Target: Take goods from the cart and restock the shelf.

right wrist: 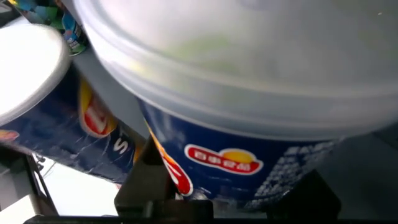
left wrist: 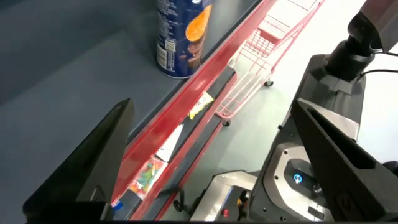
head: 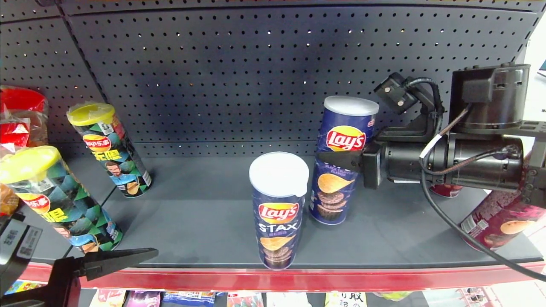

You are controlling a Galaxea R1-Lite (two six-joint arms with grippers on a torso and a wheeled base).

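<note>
Two blue cans share the shelf [head: 192, 204]. My right pincer [head: 339, 161] clamps the rear can [head: 346, 128] at mid-height, likely for upright seating; the front can [head: 278, 213] stands just beside the pincer.

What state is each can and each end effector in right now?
Rear blue chip can: upright, lid on, gripped.
Front blue chip can: upright, lid on, free.
Rear yellow-lidded can: standing, lid on.
Front yellow-lidded can: standing, lid on.
Right end effector: shut on rear blue chip can.
Left end effector: open, empty.
</note>
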